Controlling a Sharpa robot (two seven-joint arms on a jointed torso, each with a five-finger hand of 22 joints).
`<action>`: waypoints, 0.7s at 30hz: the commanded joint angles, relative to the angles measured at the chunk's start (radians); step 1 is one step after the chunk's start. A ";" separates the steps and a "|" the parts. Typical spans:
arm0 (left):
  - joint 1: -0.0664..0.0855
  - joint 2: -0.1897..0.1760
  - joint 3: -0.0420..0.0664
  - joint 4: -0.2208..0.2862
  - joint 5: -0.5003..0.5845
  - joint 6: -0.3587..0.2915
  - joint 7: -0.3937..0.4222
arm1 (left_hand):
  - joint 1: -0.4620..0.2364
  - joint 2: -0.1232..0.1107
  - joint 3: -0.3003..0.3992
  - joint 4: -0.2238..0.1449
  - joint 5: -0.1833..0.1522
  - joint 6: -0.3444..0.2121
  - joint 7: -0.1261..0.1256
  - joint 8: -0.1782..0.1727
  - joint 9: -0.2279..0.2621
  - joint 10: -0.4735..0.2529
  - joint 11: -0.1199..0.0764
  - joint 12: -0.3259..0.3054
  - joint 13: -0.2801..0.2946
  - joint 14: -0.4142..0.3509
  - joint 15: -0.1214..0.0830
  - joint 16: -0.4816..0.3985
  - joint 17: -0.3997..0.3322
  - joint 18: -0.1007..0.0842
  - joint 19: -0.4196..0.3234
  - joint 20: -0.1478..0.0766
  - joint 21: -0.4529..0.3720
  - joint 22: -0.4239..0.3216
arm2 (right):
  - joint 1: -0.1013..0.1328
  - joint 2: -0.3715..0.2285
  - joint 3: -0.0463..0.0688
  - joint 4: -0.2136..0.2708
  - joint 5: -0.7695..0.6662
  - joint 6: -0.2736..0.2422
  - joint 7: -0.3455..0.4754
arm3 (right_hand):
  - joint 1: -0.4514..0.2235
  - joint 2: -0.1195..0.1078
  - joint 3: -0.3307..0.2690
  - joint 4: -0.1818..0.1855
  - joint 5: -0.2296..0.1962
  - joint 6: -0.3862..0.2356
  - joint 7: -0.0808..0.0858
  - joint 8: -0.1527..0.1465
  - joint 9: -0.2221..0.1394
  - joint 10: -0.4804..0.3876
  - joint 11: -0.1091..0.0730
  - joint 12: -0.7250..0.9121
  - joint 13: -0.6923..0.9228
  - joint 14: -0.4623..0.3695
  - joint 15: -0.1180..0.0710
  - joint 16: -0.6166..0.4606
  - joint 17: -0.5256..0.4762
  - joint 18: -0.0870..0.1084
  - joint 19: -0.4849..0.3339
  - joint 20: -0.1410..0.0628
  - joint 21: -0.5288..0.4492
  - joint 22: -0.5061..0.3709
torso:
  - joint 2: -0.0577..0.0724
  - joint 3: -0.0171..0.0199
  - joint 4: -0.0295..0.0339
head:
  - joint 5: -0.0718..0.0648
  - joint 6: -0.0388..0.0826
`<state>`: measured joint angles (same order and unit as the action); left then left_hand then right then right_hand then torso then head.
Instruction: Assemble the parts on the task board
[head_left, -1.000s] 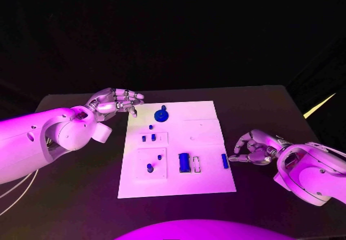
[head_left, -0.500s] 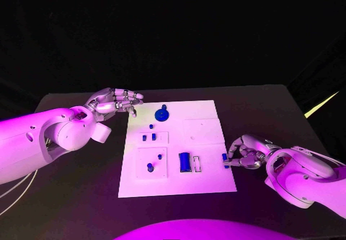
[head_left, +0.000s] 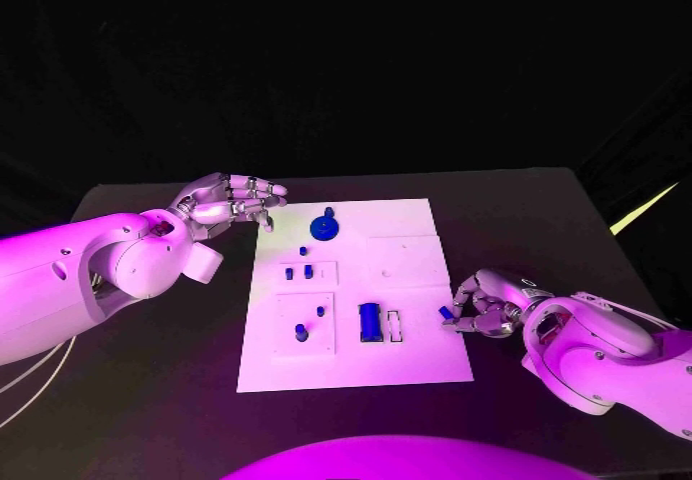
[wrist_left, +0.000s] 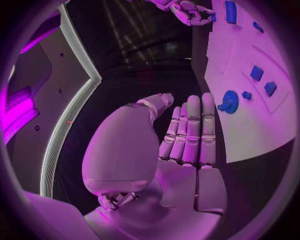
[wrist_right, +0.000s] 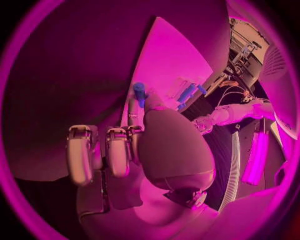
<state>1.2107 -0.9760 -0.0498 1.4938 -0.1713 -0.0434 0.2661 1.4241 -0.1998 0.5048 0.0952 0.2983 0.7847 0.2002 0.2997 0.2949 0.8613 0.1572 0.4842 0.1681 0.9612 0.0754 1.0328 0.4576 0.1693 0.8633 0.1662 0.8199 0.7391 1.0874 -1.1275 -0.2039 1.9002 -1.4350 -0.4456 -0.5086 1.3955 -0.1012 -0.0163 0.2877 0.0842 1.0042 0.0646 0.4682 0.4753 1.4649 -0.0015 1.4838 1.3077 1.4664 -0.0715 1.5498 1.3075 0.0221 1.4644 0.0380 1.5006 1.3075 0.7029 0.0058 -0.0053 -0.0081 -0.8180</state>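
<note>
The right hand pinches a small blue part at the task board's right edge. The left hand hovers released beside the board's far corner. It seems wise to keep the part upright and lower it slowly.

black table | white task board lying at centre

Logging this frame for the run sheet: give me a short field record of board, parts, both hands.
board: white task board in the middle of the black table
round part: blue, at the board's far edge
long part: blue block near the board's middle
small part: blue piece pinched at the right hand's fingertips, at the board's right edge
left hand: off the board's far left corner, fingers straight and together, holding nothing
right hand: grips the small part
</note>
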 joint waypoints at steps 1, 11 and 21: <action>0.000 -0.001 0.001 0.003 0.007 0.019 0.008 | -0.009 0.000 0.001 0.004 0.002 -0.005 0.021 0.006 -0.001 -0.007 -0.002 0.007 -0.002 0.001 0.004 0.001 0.001 0.014 0.005 0.005 -0.007 -0.002 | -0.008 0.009 -0.003 -0.008 -0.068 0.044 -0.033 | 0.041 -0.004 0.027 -0.002 -0.006 0.007 -0.002 -0.014 -0.013 0.059 -0.009 0.002 0.204 0.094 -0.002 0.001 0.217 -0.009 0.089 -0.003 0.004 0.247 | 0.000 0.0006 -0.0004 | 0.001 0.000; 0.000 -0.002 0.001 0.004 0.007 0.020 0.004 | -0.007 0.001 0.001 0.004 0.002 -0.006 0.021 0.007 -0.001 -0.007 -0.002 0.007 -0.002 0.001 0.004 0.001 0.001 0.014 0.006 0.005 -0.007 -0.002 | -0.016 0.028 -0.003 -0.015 -0.156 0.065 -0.074 | 0.169 -0.033 0.247 -0.009 0.068 0.036 -0.003 -0.052 -0.040 0.056 -0.011 -0.003 0.204 0.094 -0.004 0.000 0.217 -0.010 0.090 -0.006 0.006 0.247 | 0.000 0.0004 0.0004 | -0.001 0.001; 0.000 -0.004 0.001 0.004 0.007 0.020 0.002 | -0.007 0.001 0.002 0.004 0.002 -0.006 0.022 0.007 -0.001 -0.008 -0.002 0.007 -0.002 0.000 0.004 0.001 0.001 0.015 0.006 0.005 -0.008 -0.002 | -0.015 0.028 -0.002 0.006 -0.155 0.061 -0.092 | 0.093 -0.104 0.391 -0.017 0.194 0.038 -0.002 -0.051 -0.029 0.055 -0.011 -0.007 0.203 0.094 -0.003 -0.001 0.216 -0.011 0.091 -0.005 0.012 0.249 | -0.002 0.0002 -0.0019 | -0.001 0.003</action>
<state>1.2107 -0.9803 -0.0498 1.4950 -0.1709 -0.0403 0.2634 1.4241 -0.1998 0.5048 0.0952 0.2983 0.7848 0.2001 0.3039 0.2950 0.8613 0.1572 0.4878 0.1671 0.9612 0.0754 1.0328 0.4574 0.1693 0.8670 0.1699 0.8160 0.7380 1.0797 -1.0965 -0.1992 1.9092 -1.5803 -0.4325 -0.5500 1.4948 -0.2007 0.3020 0.3374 0.2679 1.0353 0.0613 0.4105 0.4419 1.4651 -0.0087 1.4790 1.3075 1.4664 -0.0715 1.5498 1.3073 0.0220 1.4644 0.0380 1.5098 1.3073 0.7025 0.0064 -0.0065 -0.0065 -0.8156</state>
